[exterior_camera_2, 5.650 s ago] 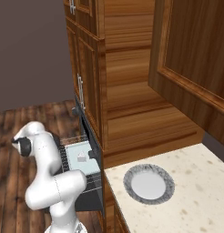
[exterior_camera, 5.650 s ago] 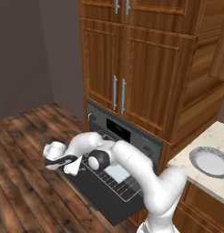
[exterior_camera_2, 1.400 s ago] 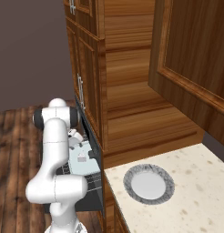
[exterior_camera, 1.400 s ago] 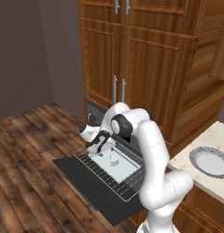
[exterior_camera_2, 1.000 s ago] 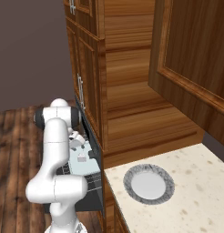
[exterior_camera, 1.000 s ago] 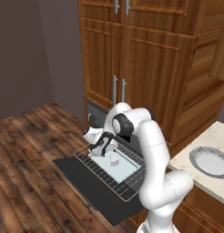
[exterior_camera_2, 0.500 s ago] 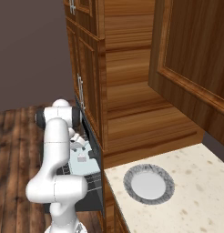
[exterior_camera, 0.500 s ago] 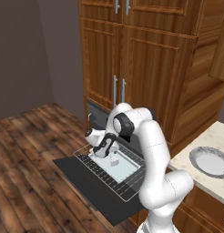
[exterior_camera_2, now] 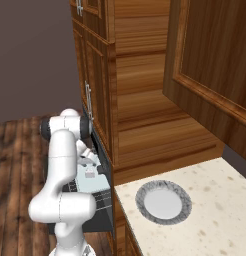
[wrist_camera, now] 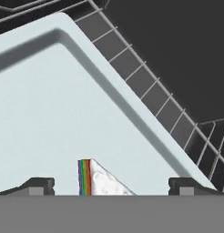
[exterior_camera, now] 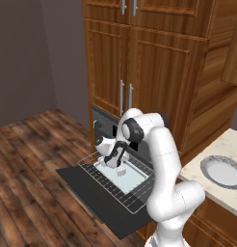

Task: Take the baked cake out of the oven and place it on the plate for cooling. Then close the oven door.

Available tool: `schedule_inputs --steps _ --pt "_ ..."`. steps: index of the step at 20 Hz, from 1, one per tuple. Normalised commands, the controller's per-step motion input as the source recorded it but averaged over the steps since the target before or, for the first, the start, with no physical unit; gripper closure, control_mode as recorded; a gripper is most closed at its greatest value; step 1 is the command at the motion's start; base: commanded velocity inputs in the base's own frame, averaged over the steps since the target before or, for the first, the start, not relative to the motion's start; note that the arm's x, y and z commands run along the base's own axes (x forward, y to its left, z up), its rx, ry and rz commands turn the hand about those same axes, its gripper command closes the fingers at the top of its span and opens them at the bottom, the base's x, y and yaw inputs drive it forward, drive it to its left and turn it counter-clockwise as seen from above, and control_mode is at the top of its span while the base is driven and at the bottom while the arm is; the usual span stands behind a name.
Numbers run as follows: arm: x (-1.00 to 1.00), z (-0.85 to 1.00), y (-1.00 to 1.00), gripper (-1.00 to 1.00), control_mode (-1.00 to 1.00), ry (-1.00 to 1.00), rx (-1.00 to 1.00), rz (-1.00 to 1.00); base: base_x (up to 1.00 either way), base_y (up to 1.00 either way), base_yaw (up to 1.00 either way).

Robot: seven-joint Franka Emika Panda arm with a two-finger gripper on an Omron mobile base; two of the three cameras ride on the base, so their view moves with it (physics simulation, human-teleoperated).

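Lowered a little further since half a second ago, our gripper now hangs just above the cake on the pulled-out oven rack.

We see our fingers spread wide, one on each side of the baked cake, not closed on it. The cake is a small white wedge with a rainbow-striped cut face, sitting on the pale baking tray. That tray rests on the wire rack, which is drawn out over the lowered oven door of the oven. Wooden cabinets rise above the oven. The plate, white with a grey speckled rim, lies on the pale bench, well apart from the cake.
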Motion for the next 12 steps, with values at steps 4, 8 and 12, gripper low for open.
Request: schedule_inputs --steps 4,8,12 --pt "-0.10 -0.15 -0.06 -1.00 -1.00 -0.03 0.05 0.00 0.00 0.00 0.00" --pt "-0.05 -0.18 0.00 -1.00 -1.00 -0.03 0.04 0.00 0.00 0.00 0.00" --pt "0.00 -0.14 0.00 -1.00 -1.00 -0.04 0.04 0.00 0.00 0.00 0.00"
